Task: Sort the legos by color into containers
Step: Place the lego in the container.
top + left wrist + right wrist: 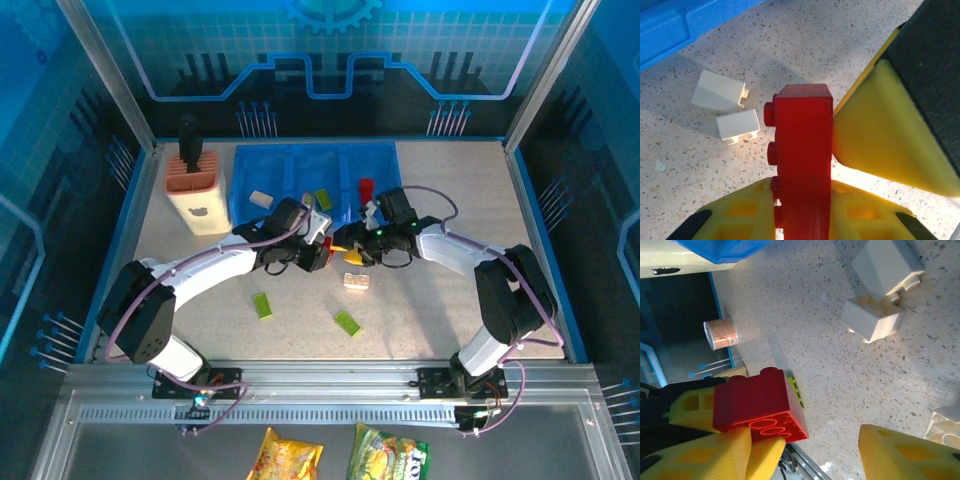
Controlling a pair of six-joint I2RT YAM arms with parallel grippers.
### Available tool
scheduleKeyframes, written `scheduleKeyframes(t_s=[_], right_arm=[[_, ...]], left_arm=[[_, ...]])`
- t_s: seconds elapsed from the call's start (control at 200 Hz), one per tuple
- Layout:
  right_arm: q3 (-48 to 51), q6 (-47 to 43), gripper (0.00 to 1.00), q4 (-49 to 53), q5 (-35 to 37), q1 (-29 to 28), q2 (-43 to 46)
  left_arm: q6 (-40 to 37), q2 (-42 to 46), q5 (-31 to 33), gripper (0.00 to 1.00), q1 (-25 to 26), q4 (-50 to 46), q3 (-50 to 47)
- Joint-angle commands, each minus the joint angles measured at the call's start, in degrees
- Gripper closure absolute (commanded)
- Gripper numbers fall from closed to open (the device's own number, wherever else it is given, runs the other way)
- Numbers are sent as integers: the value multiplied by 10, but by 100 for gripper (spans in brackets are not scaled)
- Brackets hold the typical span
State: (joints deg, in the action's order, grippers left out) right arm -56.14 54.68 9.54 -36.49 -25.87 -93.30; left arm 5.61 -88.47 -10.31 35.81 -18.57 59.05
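red brick clamped in the outstretched left hand, right hand open just beside it.

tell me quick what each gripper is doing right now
left gripper: closed, holding the red brick
right gripper: open, holding nothing

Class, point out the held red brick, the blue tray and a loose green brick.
red brick (805, 150): left wrist view, smooth side
blue tray (310, 148): top view, far rim
green brick (262, 305): top view, top face
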Motion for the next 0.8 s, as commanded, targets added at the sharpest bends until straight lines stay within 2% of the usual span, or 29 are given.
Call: scheduleKeyframes(t_s=[0.0,0.075,0.335,0.445,0.595,0.795], right_arm=[[4,20,40,-72,-26,-8,-1],[9,25,44,-86,-29,-8,4],[14,37,44,-109,-40,-15,-2],[15,21,41,-87,-20,-20,9],[25,7,44,-59,32,-18,40],[61,40,41,-135,18,-12,67]], left_arm=[[-21,-16,-19,78,20,-4,20],[-20,-22,1,78,20,-14,26],[-18,-36,5,79,19,-25,37],[-20,-36,20,79,20,-29,36],[-17,-34,32,80,19,-32,35],[-15,-24,14,80,18,-21,27]])
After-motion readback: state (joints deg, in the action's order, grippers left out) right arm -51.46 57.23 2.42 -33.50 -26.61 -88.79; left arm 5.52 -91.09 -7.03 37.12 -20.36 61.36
